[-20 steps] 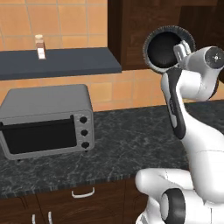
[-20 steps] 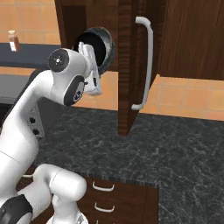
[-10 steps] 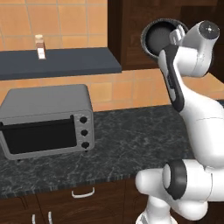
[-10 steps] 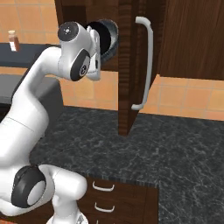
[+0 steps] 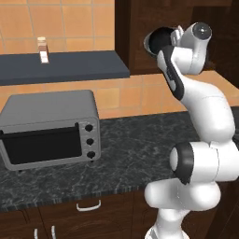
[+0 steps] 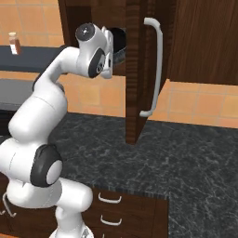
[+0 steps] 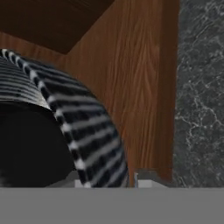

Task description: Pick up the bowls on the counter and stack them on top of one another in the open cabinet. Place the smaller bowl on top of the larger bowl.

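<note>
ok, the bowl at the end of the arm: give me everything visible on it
The bowl is round, with a dark inside and a rim banded in black and pale stripes in the hand view. It is carried high, tipped so its opening faces sideways, at the mouth of the open cabinet, well above the counter. It sits at the pincer; the grip itself is hidden.

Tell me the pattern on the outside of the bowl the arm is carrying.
The bowl has dark and pale stripes on its outer wall, clearest in the hand view.

A grey toaster oven (image 5: 49, 126) sits on the dark marbled counter (image 5: 126, 158).
</note>
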Tool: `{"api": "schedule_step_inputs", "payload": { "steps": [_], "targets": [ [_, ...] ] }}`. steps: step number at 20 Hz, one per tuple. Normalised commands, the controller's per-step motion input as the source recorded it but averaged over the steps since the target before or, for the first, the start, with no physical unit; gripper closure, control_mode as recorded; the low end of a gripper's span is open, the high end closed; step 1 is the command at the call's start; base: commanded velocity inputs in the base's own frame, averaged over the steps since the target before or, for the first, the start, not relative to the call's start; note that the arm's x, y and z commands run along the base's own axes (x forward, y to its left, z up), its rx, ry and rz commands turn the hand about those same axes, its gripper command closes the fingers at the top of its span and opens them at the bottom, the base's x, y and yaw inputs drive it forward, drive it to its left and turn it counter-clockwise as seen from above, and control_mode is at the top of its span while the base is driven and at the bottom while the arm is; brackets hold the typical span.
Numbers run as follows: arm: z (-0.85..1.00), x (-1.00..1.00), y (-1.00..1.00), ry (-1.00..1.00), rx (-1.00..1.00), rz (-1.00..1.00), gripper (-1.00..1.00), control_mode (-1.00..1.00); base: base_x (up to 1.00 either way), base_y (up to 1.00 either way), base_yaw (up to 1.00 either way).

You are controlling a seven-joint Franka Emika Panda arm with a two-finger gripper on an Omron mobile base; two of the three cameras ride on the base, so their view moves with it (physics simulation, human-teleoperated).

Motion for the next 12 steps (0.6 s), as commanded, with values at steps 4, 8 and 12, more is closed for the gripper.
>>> {"api": "schedule_step_inputs", "payload": {
  "steps": [4,8,12],
  "targets": [
    [0.0,-0.19,0.0,-0.13,0.01,-0.01,-1.0,-1.0,0.0,0.0,0.0],
    [-0.17,-0.99,-0.06,-0.29,0.05,-0.02,-1.0,-1.0,0.0,0.0,0.0],
    [-0.73,-1.0,0.0,-0.22,0.0,0.0,-1.0,-1.0,0.0,0.0,0.0]
  ]
}}
